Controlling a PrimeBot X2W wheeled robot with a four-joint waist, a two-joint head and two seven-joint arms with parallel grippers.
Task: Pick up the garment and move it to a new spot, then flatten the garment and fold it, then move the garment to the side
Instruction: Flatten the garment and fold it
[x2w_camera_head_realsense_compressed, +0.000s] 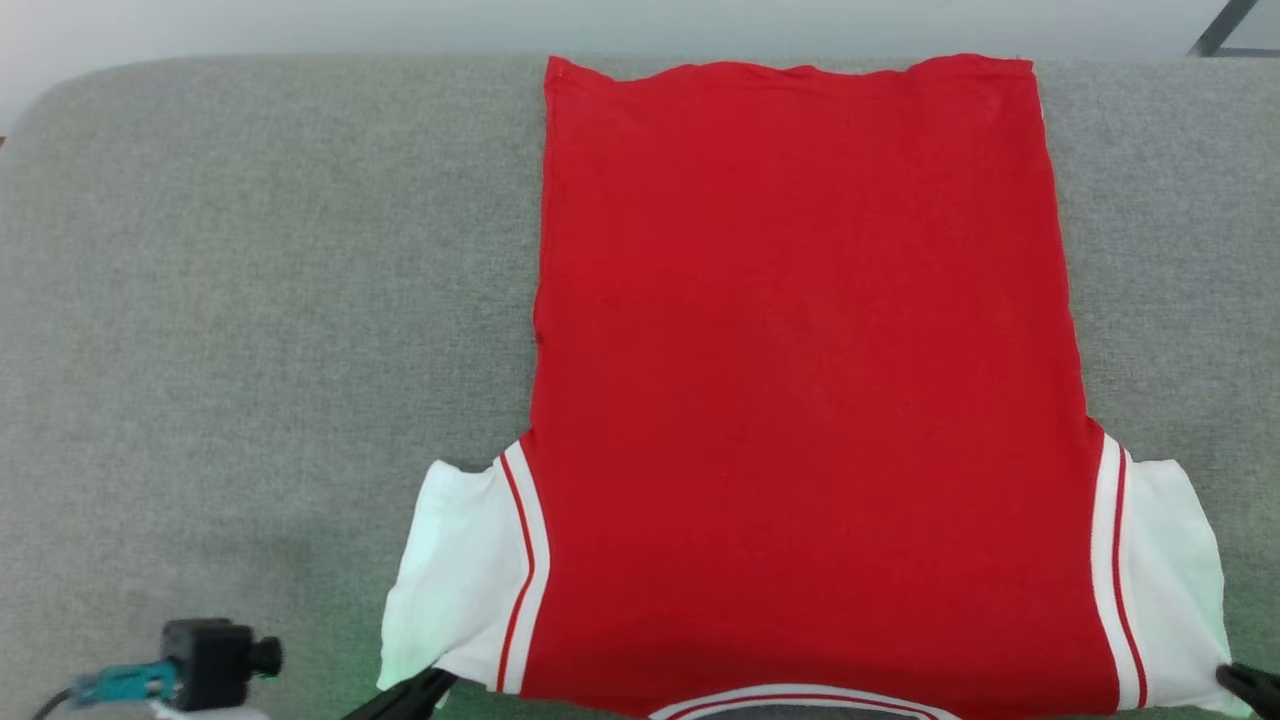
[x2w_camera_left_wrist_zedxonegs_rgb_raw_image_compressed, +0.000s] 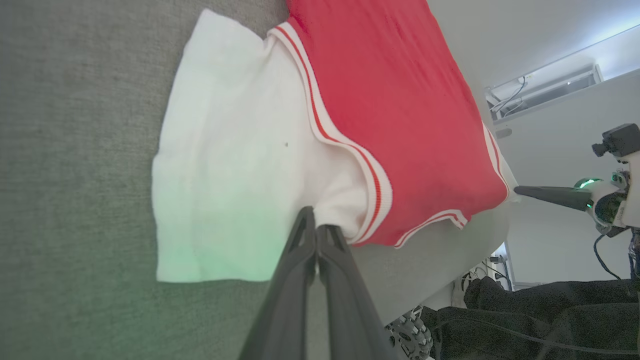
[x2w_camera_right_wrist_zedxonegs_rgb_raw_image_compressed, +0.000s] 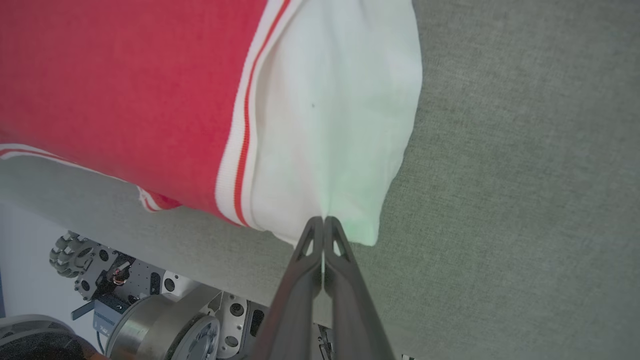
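garment (x2w_camera_head_realsense_compressed: 800, 380): flat on grey upholstery (x2w_camera_head_realsense_compressed: 250, 300), frame centre
left gripper (x2w_camera_left_wrist_zedxonegs_rgb_raw_image_compressed: 316, 226): fingers pinching white sleeve (x2w_camera_left_wrist_zedxonegs_rgb_raw_image_compressed: 225, 150) edge
right gripper (x2w_camera_right_wrist_zedxonegs_rgb_raw_image_compressed: 324, 221): fingers pinching opposite sleeve (x2w_camera_right_wrist_zedxonegs_rgb_raw_image_compressed: 340, 125) edge

No legible text or labels.

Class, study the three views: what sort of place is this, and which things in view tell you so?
Probably a robotics lab, not a home: the garment lies on a grey fabric-covered table, a roller-rimmed robot wheel sits below its edge, and loose wiring shows beyond the table.
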